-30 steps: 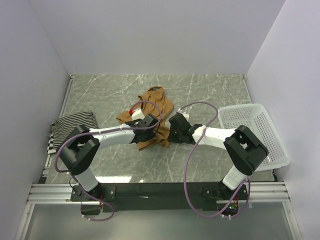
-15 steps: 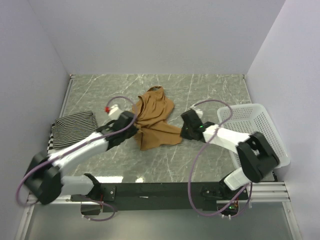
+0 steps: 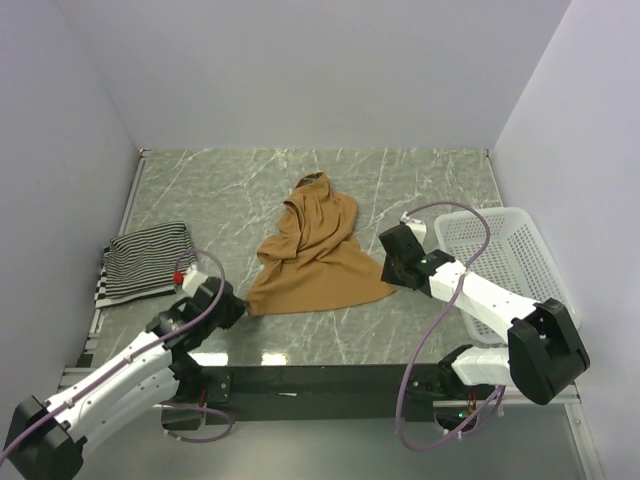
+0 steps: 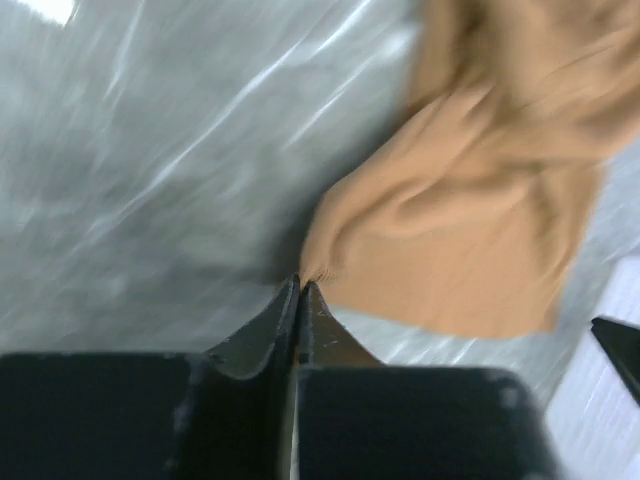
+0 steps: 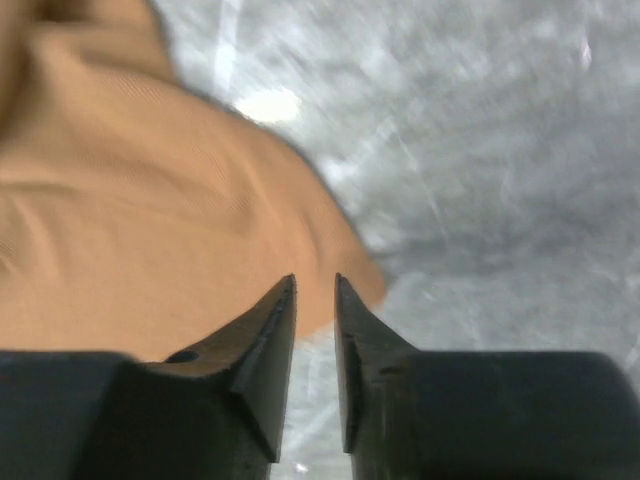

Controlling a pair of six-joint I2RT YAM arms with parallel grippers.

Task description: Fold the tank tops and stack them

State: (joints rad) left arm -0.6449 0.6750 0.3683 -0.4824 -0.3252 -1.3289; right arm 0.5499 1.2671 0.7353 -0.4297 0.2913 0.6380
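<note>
The plain tan-brown tank top (image 3: 315,255) lies spread on the marble table, hem toward me. My left gripper (image 3: 237,309) is shut on its near-left hem corner; the left wrist view shows the tips (image 4: 300,284) pinching the cloth (image 4: 470,250). My right gripper (image 3: 391,277) sits at the near-right hem corner. Its jaws (image 5: 314,282) stand slightly apart, with the cloth (image 5: 150,230) lying just past the tips and not pinched. A folded thin-striped top (image 3: 150,260) lies at the left on bold black-and-white striped cloth (image 3: 103,291).
The white mesh basket (image 3: 530,285) stands at the right edge, close behind my right arm. Side walls hem the table left and right. The black rail (image 3: 320,382) with the arm bases runs along the near edge.
Both grippers moved apart, the left one also toward the near edge, dragging the tan top's hem out flat. The left arm swung far to the near left. The top now lies spread instead of bunched.
</note>
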